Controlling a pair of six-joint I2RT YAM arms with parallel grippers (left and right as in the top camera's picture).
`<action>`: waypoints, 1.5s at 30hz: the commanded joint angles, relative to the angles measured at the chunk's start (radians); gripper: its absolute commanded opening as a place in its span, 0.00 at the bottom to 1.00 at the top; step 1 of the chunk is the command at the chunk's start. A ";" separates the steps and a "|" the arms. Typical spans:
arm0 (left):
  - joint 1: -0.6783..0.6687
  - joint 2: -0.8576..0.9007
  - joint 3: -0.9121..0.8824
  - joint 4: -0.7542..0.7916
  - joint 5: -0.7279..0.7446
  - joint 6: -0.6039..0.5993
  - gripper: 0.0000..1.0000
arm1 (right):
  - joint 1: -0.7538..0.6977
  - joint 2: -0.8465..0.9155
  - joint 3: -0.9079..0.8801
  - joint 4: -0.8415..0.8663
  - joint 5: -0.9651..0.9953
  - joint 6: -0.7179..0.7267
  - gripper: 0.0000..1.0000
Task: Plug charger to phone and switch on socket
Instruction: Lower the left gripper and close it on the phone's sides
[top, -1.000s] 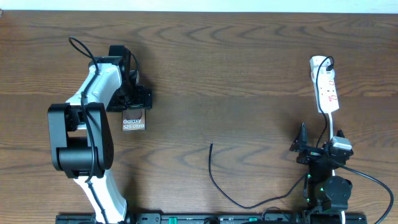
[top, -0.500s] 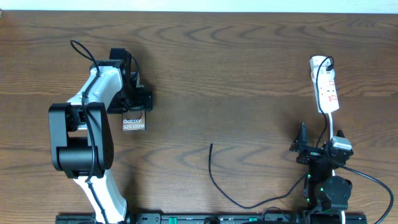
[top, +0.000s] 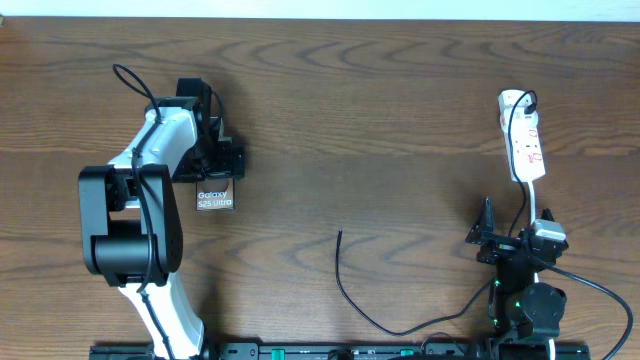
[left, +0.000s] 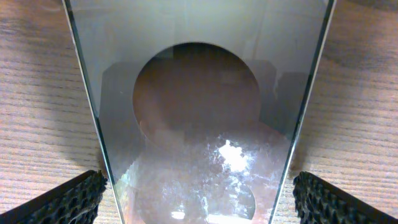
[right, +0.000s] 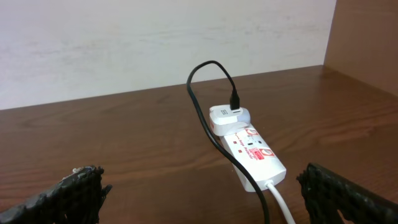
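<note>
Over on the left side of the bench (top: 400, 120), the left pincer (left: 198, 180) is spread a little wider than the phone (top: 215, 198). In the wrist view its ribbed pads (left: 74, 199) sit just outside the phone's two long edges, one on each side, so it straddles the handset across its width without gripping it. The phone is resting flat. Its long axis runs from the near edge of the bench to the far edge. The end with the white "Galaxy S25 Ultra" lettering sticks out toward the near side, and the rest is hidden under the wrist. The right pincer (right: 200, 177) is gaping wide with nothing between its fingers, and it faces the power strip (top: 522, 138). That white strip lies lengthwise near to far on the right side. A white adapter (right: 227, 117) is plugged in at its far end, and a white cord (right: 280, 199) leaves the near end. The black charger cable (top: 345, 290) runs from the adapter past the right arm and curls across the near middle of the bench. Its plug tip (top: 340, 235) points toward the far edge, well apart from the phone.
</note>
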 joint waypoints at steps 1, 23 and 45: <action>-0.001 0.005 -0.010 0.012 -0.016 0.007 0.98 | -0.004 -0.006 -0.001 -0.004 -0.003 -0.012 0.99; -0.001 0.005 -0.100 0.116 -0.016 0.003 0.98 | -0.004 -0.005 -0.001 -0.004 -0.003 -0.012 0.99; -0.001 0.005 -0.148 0.146 -0.016 0.003 0.98 | -0.004 -0.005 -0.001 -0.004 -0.003 -0.012 0.99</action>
